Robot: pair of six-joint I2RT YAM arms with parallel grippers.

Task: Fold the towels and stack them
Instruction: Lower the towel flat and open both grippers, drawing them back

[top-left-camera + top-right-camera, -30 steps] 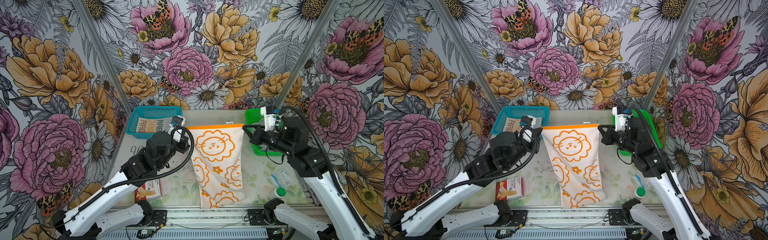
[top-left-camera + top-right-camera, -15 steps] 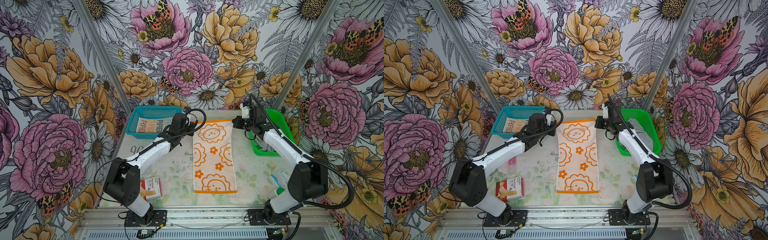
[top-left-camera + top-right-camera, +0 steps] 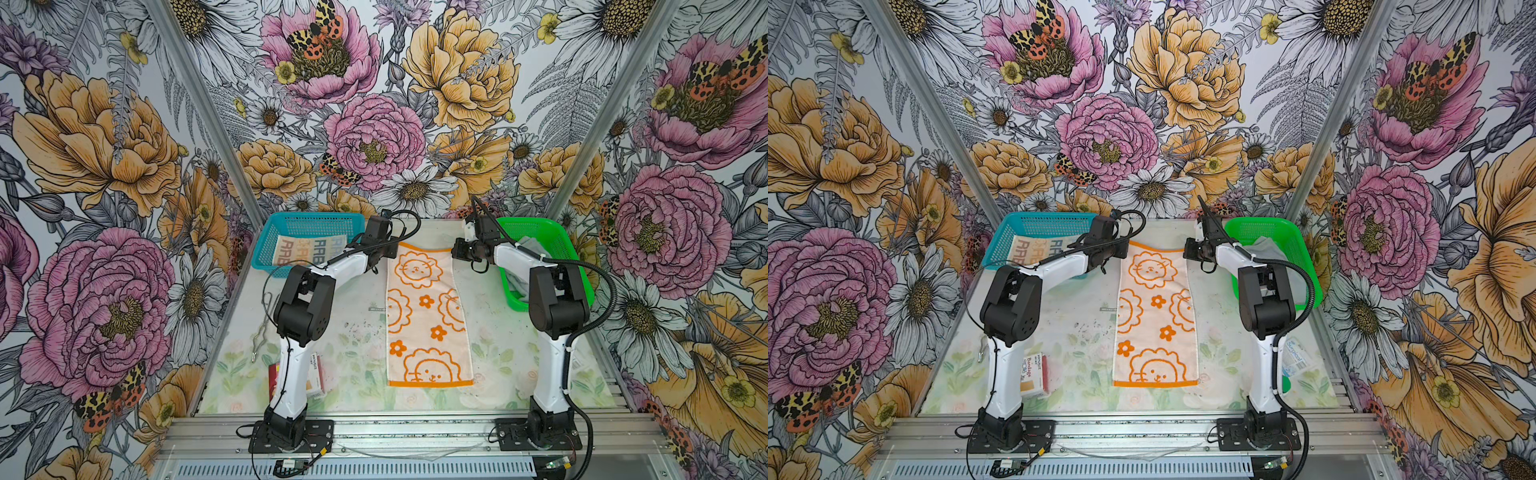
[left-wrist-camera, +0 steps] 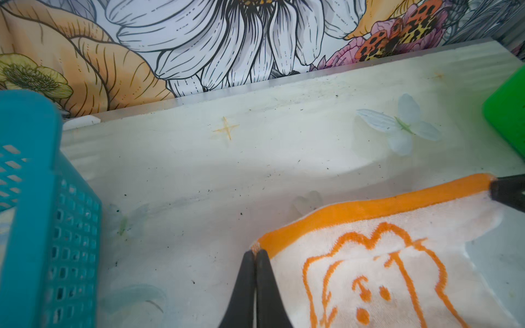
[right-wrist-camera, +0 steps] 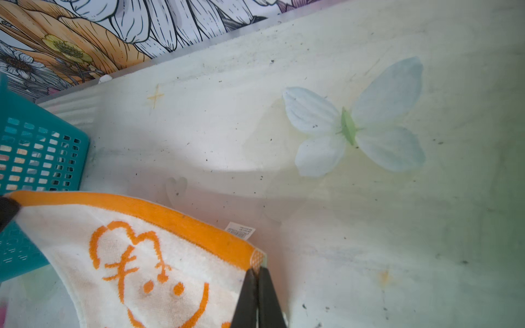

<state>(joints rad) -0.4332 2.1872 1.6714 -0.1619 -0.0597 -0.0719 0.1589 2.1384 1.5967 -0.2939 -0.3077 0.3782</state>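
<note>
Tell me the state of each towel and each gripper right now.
orange towel: unfolded, spread along the table.
left gripper: shut on its far corner.
right gripper: shut on its other far corner.
rabbit towel: lying in the blue basket.
grey towel: bunched in the green basket.

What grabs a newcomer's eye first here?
The orange lion-print towel lies lengthwise down the middle of the table, its far corners pinched by the left gripper and right gripper. At far left a blue basket holds the lettered cream towel; at far right a green basket holds a grey towel.
</note>
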